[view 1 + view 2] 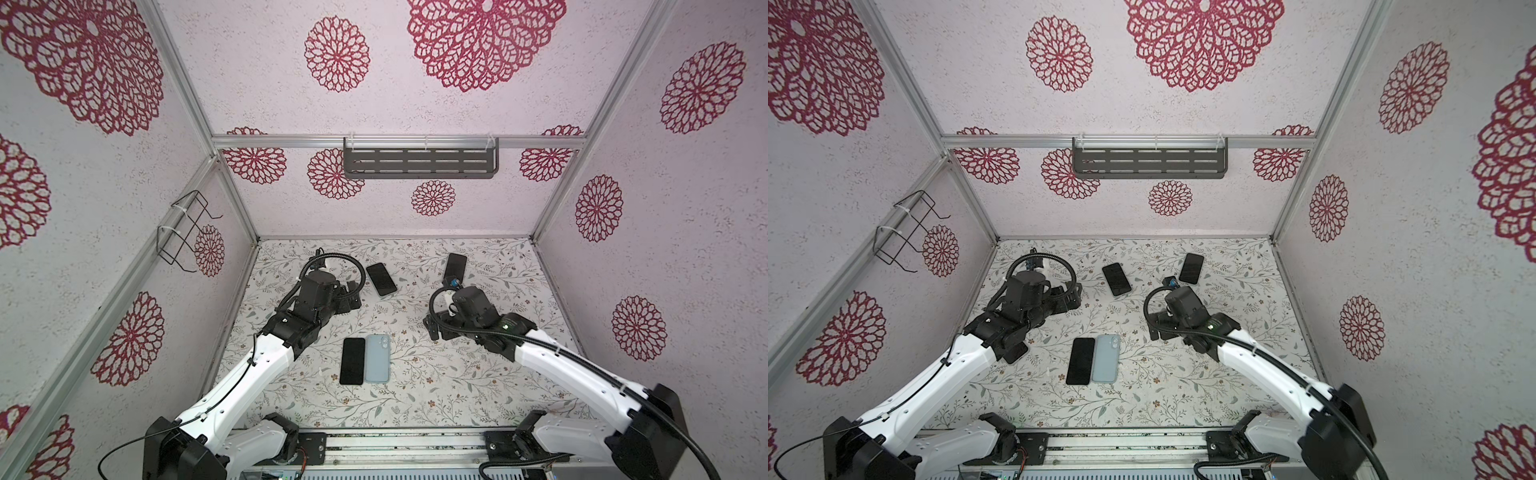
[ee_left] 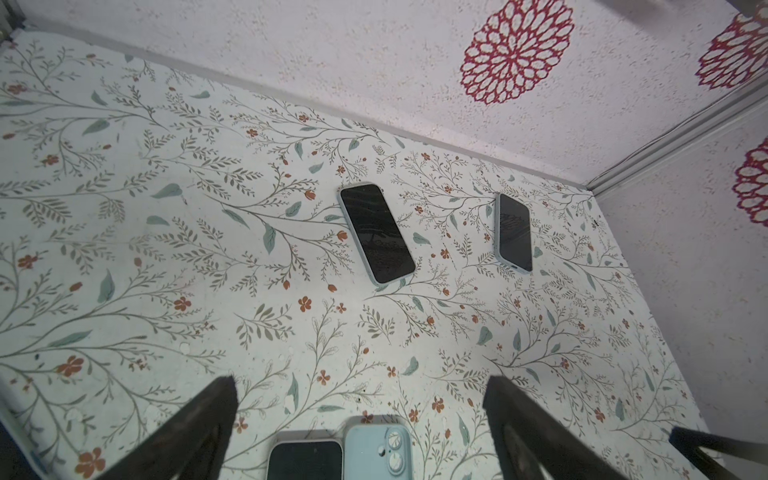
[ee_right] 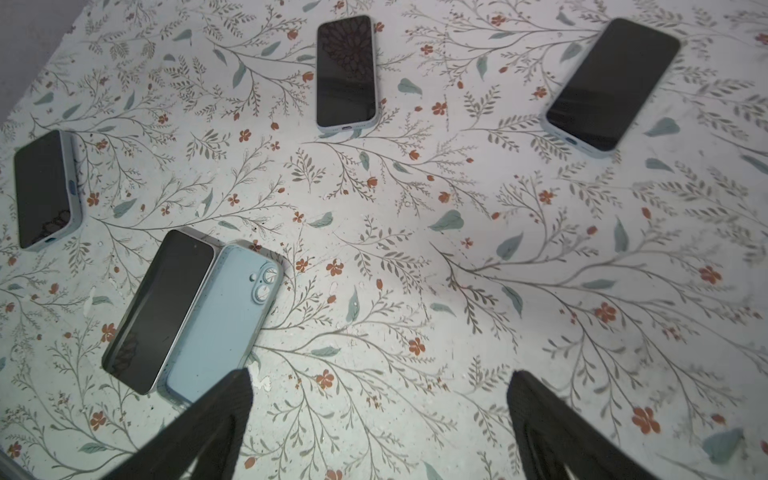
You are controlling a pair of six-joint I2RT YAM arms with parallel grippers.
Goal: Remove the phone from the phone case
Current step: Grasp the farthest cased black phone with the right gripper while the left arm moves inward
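Note:
A bare black phone (image 1: 352, 360) (image 1: 1080, 360) lies screen up on the flowered table. A pale blue phone case (image 1: 377, 359) (image 1: 1105, 358) lies back up against its side, camera rings showing. The pair also shows in the left wrist view, phone (image 2: 305, 459) and phone case (image 2: 376, 453), and in the right wrist view, phone (image 3: 160, 309) and phone case (image 3: 224, 320). My left gripper (image 1: 351, 297) (image 2: 361, 380) is open and empty, apart from the pair. Open and empty too, my right gripper (image 1: 432, 326) (image 3: 381, 375) hovers to the right of the pair.
Two more phones in pale cases lie screen up farther back (image 1: 381, 279) (image 1: 455, 266). The right wrist view shows cased phones (image 3: 347, 70) (image 3: 613, 85) (image 3: 43, 189). Patterned walls close in the table. A dark shelf (image 1: 419, 162) hangs on the back wall and a wire rack (image 1: 183, 232) on the left one.

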